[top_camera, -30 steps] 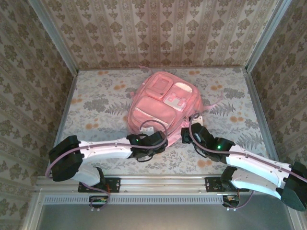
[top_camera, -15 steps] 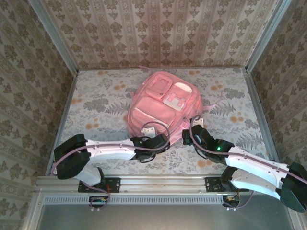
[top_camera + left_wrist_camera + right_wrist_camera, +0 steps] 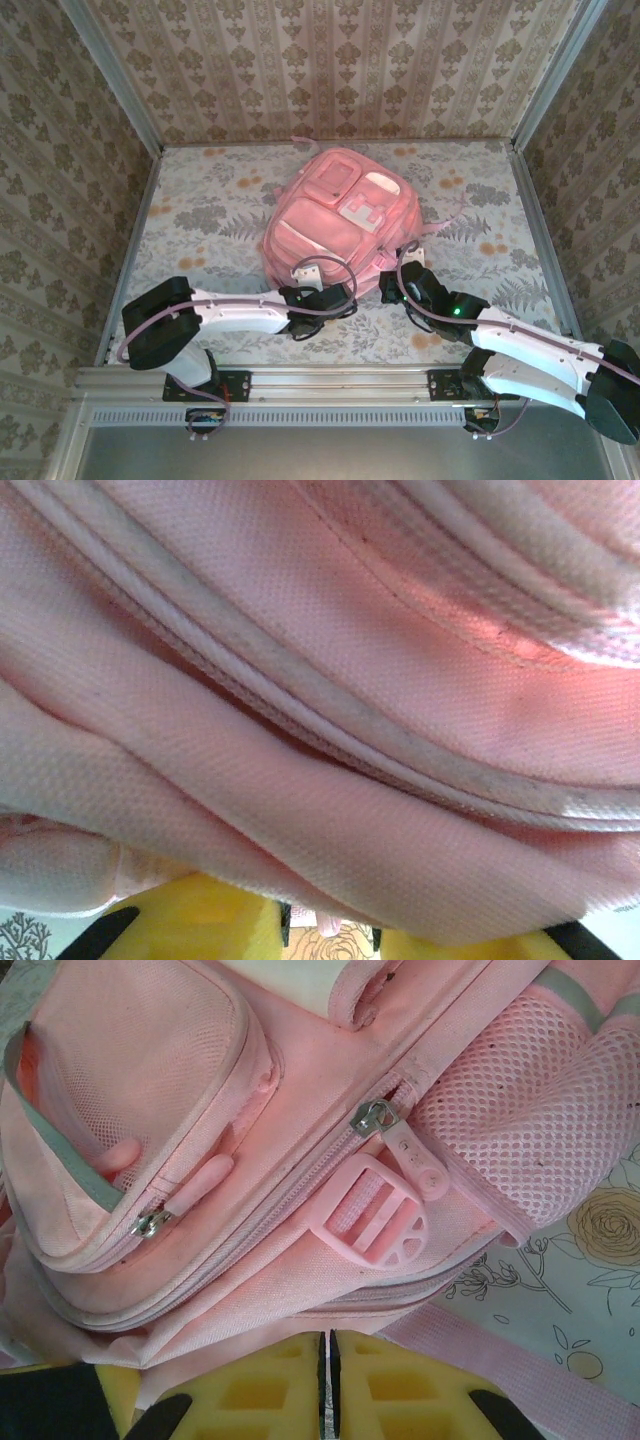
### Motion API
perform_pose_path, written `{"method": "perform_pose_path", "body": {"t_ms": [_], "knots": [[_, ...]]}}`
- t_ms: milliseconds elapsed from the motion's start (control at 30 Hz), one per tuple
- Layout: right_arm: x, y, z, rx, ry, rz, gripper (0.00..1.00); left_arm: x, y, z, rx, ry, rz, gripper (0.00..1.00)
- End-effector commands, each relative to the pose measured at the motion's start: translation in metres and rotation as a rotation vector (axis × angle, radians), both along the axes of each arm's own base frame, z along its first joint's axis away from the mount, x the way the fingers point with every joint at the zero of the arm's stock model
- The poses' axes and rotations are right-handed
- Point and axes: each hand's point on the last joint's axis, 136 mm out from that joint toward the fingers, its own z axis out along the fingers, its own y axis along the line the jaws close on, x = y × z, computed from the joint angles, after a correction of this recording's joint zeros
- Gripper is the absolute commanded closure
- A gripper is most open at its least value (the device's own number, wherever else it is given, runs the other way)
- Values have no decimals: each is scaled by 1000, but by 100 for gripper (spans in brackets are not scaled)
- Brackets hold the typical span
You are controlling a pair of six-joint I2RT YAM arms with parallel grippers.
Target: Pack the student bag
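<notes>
The student bag (image 3: 335, 215), a big pink backpack, lies front up in the middle of the table. At its near edge, my left gripper (image 3: 312, 282) pushes in under the fabric. In the left wrist view the bag's folds (image 3: 350, 680) drape over my yellow fingers (image 3: 200, 925); the left gripper (image 3: 330, 920) has a gap between its fingers and a small pink tab hangs in it. My right gripper (image 3: 391, 285) is at the bag's near right corner. The right wrist view shows the right gripper (image 3: 328, 1338) with its pads nearly together and nothing between them.
The flowered table (image 3: 200, 220) is walled at the back and on both sides. A pink buckle (image 3: 375, 1220), a metal zipper pull (image 3: 372, 1117) and a mesh side pocket (image 3: 520, 1130) lie just beyond my right fingers. A pink strap (image 3: 500, 1360) trails on the table.
My left arm has slid right and forward, bringing its gripper in under the bag's near edge, and its fingers have drawn closer together. The right gripper has barely moved.
</notes>
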Motion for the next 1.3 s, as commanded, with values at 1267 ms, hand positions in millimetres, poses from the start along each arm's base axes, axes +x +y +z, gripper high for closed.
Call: {"method": "perform_pose_path", "body": {"t_ms": [1267], "knots": [[-11, 52, -13, 739, 394, -282, 51, -12, 4, 70, -108, -183, -388, 100]]}}
